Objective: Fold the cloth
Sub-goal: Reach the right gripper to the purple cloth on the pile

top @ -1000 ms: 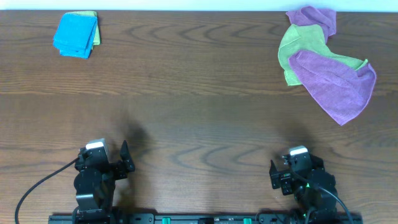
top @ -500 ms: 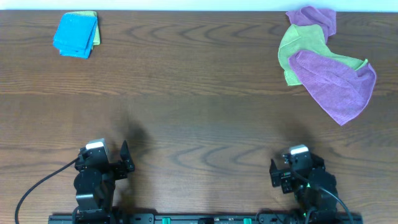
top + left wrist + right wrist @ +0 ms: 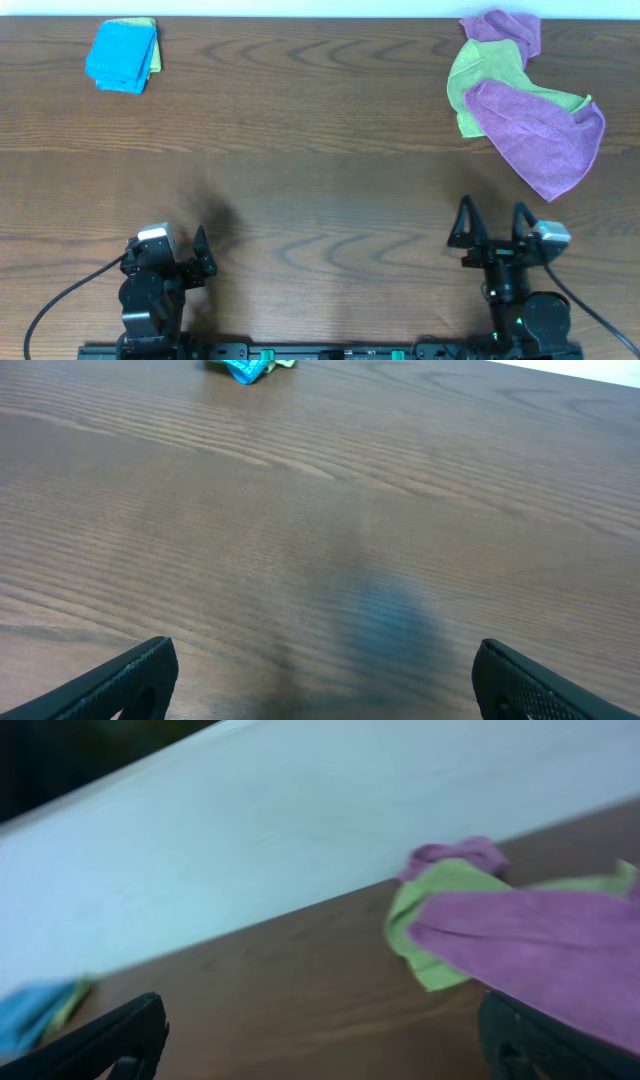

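Since a second ago the right jaws have swung round and lifted. They were tucked low against the right arm (image 3: 520, 300); now they point up the tabletop (image 3: 320, 160) toward the cloth (image 3: 540, 135), standing wide apart with nothing between them. Their two dark fingers (image 3: 465, 225) make a fork on the near side of the cloth, well apart from it, with bare wood between. The left jaws have not moved. They also stand wide apart and empty, folded in against the left arm (image 3: 150, 295), far to the left of the cloth.

The cloth lies crumpled and unfolded. Its far part overlaps a lime-green cloth (image 3: 480, 75), which spreads out to the left of it and beyond. A second purple cloth (image 3: 505, 30) pokes out beyond the green one, right at the tabletop's far edge. A folded blue cloth (image 3: 122, 55) sits far to the left of the cloth, near that same edge. From the cloth leftward and back toward both arms, the wood lies open.
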`<state>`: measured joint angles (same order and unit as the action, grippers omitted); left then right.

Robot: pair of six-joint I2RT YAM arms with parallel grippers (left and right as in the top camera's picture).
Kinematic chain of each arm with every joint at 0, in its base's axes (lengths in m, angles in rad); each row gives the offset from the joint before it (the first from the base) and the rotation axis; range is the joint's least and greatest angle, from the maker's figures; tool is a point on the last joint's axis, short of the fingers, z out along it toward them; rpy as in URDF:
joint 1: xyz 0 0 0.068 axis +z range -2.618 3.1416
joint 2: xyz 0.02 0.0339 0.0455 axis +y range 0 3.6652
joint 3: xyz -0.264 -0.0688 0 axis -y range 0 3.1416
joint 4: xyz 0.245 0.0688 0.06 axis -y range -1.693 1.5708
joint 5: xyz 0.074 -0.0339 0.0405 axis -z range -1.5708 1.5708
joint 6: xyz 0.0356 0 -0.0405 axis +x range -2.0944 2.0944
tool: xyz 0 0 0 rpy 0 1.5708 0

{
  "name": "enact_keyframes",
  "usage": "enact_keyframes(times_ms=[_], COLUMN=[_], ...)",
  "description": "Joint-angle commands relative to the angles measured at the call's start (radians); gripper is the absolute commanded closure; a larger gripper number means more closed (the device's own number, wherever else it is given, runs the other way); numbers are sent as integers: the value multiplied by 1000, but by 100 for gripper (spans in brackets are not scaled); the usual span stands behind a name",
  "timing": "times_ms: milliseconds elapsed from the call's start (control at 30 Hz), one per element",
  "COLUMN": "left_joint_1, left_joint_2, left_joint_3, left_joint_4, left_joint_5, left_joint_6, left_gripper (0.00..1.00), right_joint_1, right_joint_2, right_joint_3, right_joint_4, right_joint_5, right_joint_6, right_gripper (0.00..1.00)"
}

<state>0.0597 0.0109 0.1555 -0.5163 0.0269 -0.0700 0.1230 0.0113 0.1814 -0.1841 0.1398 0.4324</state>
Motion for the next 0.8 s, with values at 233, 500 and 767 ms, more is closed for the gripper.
enact_keyframes(times_ms=[233,500,767], left_joint_1=[-4,-4,-4], left_joint_2=[-6,-6,-6], left_joint_3=[-14,-14,-14], left_joint_4=[2,2,2], left_joint_5=[-1,-1,-1], left_joint_6=[14,14,14], left_gripper=[5,5,5], right_joint_1=[-131,-350,-486], right_joint_2=[334,823,1244], right_joint_3=[16,224,497], right_joint_4=[80,142,31], right_joint_5=[82,-110,-124], right_joint_6=[174,109,50], right_gripper=[1,1,4])
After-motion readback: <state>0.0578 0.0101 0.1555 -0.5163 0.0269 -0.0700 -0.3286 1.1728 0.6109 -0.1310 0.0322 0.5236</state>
